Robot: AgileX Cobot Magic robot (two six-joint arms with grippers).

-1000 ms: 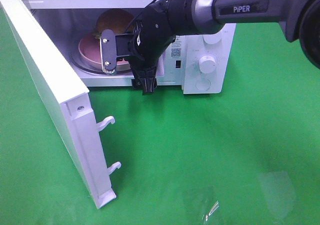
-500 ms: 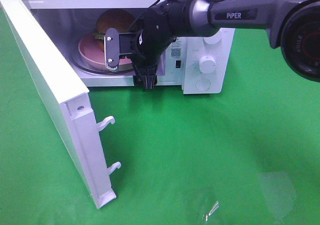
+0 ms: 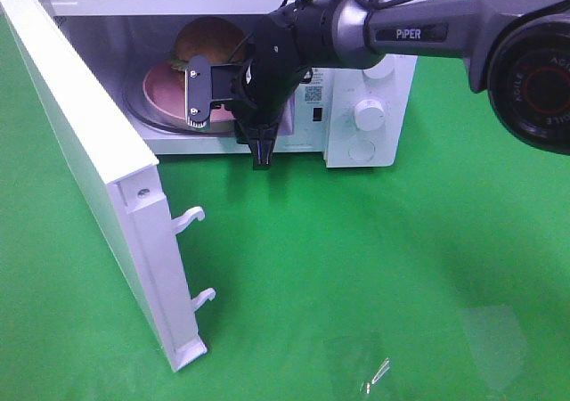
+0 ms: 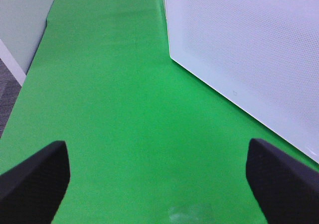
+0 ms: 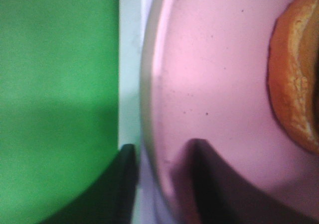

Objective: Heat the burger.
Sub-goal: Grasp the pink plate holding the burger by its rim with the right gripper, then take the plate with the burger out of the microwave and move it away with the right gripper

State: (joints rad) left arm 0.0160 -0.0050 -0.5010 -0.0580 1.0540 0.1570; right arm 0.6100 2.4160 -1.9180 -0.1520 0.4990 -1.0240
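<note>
A: Where's the burger (image 3: 208, 41)?
B: On the pink plate (image 3: 165, 87) inside the microwave (image 3: 370, 71), just beyond the right gripper (image 5: 158, 171), whose fingers pinch the plate's near rim.

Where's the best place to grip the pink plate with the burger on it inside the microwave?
Take the pink plate by its near rim, coming down from above at the open front of the microwave. The rim is thin and raised, so one finger goes outside and one inside, as the right gripper straddles it now. The burger sits toward the back, leaving that edge free.
</note>
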